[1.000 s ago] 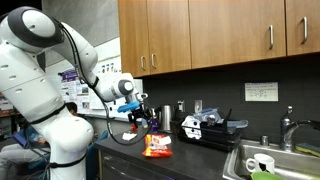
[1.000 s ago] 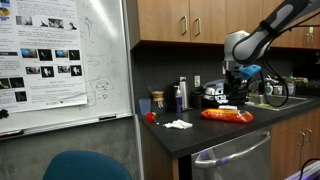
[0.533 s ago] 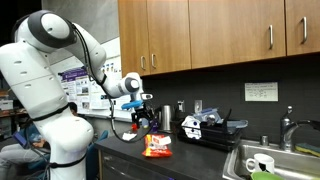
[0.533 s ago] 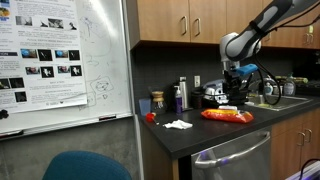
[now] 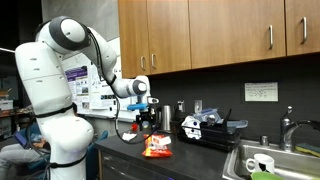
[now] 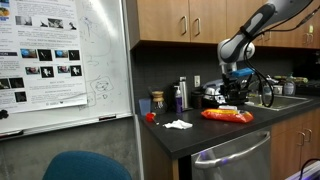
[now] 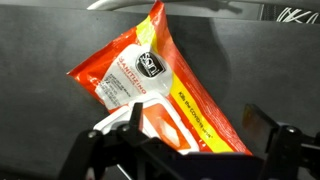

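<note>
The white arm (image 5: 58, 85) fills the near side of an exterior view, its elbow high beside the wooden cabinets (image 5: 225, 35). Below it runs the dark bench (image 5: 205, 160), with a sink (image 5: 280, 160) let into its far end and a whiteboard (image 6: 62, 62) standing at the opposite end.

On the bench lies an orange-red bag of sanitizing wipes, flat on its side and seen in both exterior views (image 6: 227, 115). In the wrist view the bag (image 7: 150, 80) lies slantwise on the dark surface, one corner pointing away from the camera.

The claw (image 5: 147, 114) hangs directly above the bag, clear of it and well above the bench. Its jaws stand spread as wide as they go and grip nothing. In the wrist view the claw (image 7: 195, 128) frames the bag's near end between its fingers (image 7: 128, 122), without contact.

Smaller things stand nearby: a dark bottle (image 6: 181, 95) by the back wall, and a crumpled white napkin (image 6: 178, 124) just beside the bag's end.

Since a second ago the arm's elbow has sunk a little and swung toward the cabinets, and the claw has moved only slightly sideways and down. The jaws were equally wide then, and the bag has not shifted.
</note>
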Tool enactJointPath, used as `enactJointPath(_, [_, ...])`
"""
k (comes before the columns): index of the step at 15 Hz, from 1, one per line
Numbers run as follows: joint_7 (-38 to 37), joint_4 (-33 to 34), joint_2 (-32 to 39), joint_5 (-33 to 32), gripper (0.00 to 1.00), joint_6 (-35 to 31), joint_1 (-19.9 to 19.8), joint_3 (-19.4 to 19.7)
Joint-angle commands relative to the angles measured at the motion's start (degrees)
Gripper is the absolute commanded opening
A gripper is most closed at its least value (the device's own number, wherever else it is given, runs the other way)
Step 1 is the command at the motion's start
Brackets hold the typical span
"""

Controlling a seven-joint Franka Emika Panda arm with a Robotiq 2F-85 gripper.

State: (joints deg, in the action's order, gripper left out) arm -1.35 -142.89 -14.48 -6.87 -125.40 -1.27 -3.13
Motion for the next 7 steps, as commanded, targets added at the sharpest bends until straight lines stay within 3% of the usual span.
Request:
enactJointPath(1, [2.01,3.15,1.59,3.0,1.0,3.11,0.89,1.62])
enactJointPath(7, [2.84,2.21,1.01,3.06,1.0,1.27,0.95,1.87])
